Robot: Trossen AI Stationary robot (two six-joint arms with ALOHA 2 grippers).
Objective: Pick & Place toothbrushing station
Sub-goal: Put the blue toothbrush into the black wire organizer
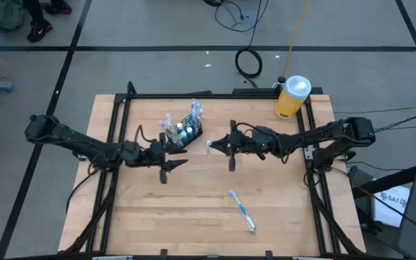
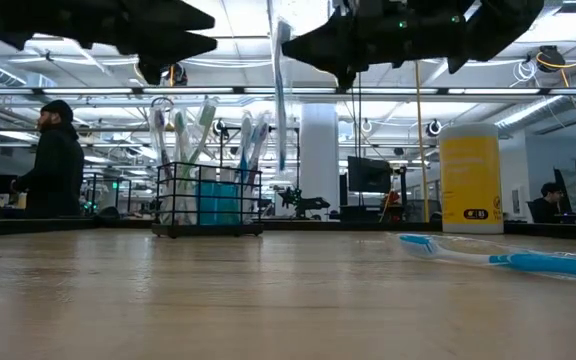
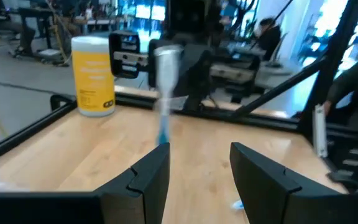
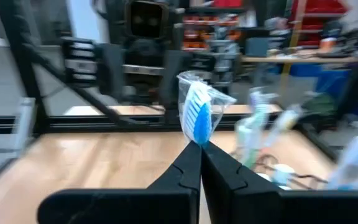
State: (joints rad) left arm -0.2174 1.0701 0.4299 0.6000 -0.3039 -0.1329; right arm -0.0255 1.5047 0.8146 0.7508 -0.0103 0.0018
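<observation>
The small black wire-mesh caddy sits upright on the pale wooden worktop toward the far middle, stuffed with toothbrushes, bare wood all around it. Left claw hovers just beside it, fingers spread, holding nothing. Right claw is pinched tight on a wrapped blue toothbrush. Another blue toothbrush lies loose nearer the front edge; a yellow bottle with white cap stands at the far right corner.

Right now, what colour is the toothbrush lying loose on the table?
Blue and white, the toothbrush shows best in the low view, lying near the table's front.
</observation>
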